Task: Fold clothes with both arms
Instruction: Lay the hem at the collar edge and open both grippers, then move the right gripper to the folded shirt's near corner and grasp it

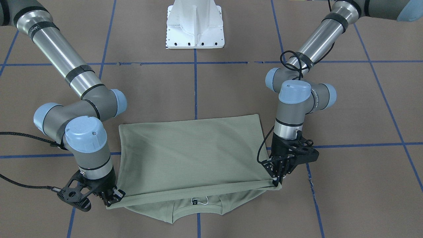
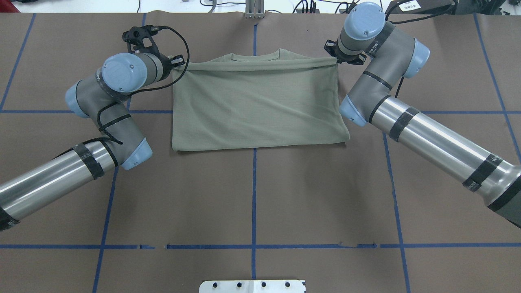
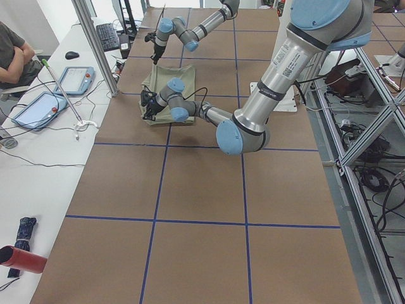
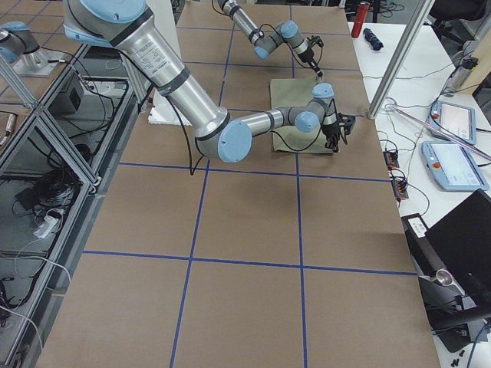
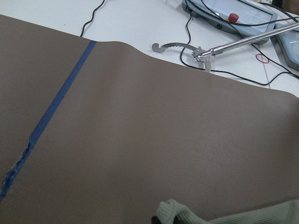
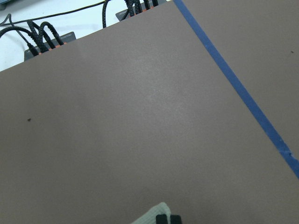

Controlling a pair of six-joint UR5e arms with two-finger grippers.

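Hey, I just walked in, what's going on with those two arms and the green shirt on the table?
Two robot arms are folding a green shirt on the table. The left gripper and the right gripper each pinch one end of a fabric edge, held stretched between them just short of the collar. The doubled-over layer covers most of the shirt; only the collar and the neck label show beyond it.

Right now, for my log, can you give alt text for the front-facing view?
Both grippers pinch a sage-green shirt by the corners of its folded-over edge, the left gripper at the view's right, the right gripper at its left. The collar and black neck label show beneath, on a brown table.
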